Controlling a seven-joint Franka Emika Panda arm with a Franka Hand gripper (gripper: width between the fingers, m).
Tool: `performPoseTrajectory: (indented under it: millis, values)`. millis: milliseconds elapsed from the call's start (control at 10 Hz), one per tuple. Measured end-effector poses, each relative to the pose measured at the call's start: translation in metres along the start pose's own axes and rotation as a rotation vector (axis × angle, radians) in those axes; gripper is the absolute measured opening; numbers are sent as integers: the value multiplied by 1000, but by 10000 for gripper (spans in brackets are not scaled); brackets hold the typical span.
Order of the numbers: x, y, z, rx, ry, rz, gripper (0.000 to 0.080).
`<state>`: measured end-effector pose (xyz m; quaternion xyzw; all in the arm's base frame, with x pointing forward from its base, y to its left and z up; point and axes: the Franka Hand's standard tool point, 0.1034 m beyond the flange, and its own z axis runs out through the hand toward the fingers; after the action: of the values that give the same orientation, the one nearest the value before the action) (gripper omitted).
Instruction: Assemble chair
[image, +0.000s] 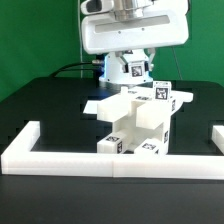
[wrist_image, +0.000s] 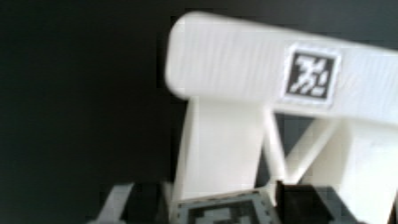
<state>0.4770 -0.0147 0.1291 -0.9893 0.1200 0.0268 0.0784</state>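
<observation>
The exterior view looks level across the black table (image: 40, 110) from just outside the white border wall (image: 110, 160), facing the robot arm (image: 130, 40) at middling range. The wrist view sits very near the chair (image: 135, 120), filling itself with one tagged white part (wrist_image: 267, 70); both views share that chair.

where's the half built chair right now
In the exterior view the chair stands mid-table on the black surface, just behind the long white border wall and directly in front of the robot's base.
</observation>
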Motion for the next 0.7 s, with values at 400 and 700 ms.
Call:
performPoseTrajectory:
  millis: [400,700]
  values:
    - [30,11,-12,-5,8,-95,293]
    - [29,12,-11,-6,5,-99,293]
